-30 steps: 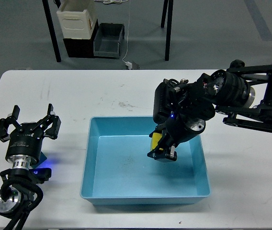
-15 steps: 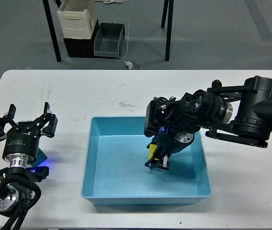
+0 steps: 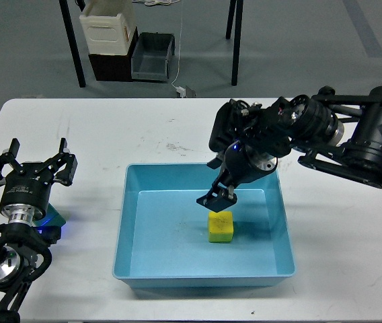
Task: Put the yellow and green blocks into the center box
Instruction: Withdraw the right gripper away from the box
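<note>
The yellow block (image 3: 220,227) lies on the floor of the blue center box (image 3: 129,222), right of its middle. My right gripper (image 3: 218,196) hangs just above and behind the block with its fingers apart, holding nothing. My left gripper (image 3: 33,168) is open at the table's left edge, its fingers spread wide. A teal-green block (image 3: 54,217) shows partly under it, mostly hidden by the wrist.
The white table (image 3: 110,134) carries only the box and the blocks. On the floor behind it stand a cream crate (image 3: 108,27) and a grey bin (image 3: 152,57) between black table legs (image 3: 72,47).
My right gripper has let go of the yellow block, which now rests in the box, and has risen up and back. My left gripper has shifted slightly left.
</note>
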Controlling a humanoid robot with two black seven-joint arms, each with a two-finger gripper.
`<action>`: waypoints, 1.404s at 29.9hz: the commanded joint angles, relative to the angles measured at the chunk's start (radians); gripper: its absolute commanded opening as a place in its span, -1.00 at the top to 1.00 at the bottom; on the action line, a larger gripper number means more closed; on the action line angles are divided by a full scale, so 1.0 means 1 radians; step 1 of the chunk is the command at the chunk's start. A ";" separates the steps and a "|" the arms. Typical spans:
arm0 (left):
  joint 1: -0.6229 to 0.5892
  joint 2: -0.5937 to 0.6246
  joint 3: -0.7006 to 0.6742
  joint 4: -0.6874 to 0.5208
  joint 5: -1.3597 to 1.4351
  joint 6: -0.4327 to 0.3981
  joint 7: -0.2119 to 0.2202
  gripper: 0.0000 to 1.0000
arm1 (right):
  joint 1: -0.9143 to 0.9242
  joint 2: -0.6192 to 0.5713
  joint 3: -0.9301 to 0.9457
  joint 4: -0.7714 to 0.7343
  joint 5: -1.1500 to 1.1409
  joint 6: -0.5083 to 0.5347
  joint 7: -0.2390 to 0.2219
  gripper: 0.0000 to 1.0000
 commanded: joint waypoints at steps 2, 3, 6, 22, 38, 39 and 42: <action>-0.046 0.075 0.012 0.003 0.006 0.010 0.004 -1.00 | -0.173 -0.029 0.313 0.017 0.003 0.000 0.000 -0.90; -0.055 0.083 0.012 0.008 0.012 0.020 0.006 -1.00 | -0.222 -0.029 0.375 0.030 0.003 0.000 0.000 -0.90; -0.087 0.152 0.014 0.031 0.037 0.074 0.032 -1.00 | -0.340 -0.018 0.536 0.103 0.003 0.000 0.000 -0.90; -0.199 0.384 -0.013 0.097 0.391 0.100 0.040 -1.00 | -0.834 0.157 1.211 0.318 0.477 -0.209 -0.392 -0.96; -0.215 0.600 0.023 0.062 1.505 -0.034 -0.247 -1.00 | -1.385 0.237 1.540 0.452 0.814 -0.219 -0.389 -0.99; -0.215 0.615 0.021 0.042 1.505 -0.100 -0.247 -1.00 | -1.407 0.237 1.546 0.452 0.842 -0.219 -0.387 -0.99; -0.215 0.696 0.012 -0.035 1.497 -0.221 -0.247 -1.00 | -1.462 0.216 1.556 0.468 0.917 -0.217 -0.380 -0.99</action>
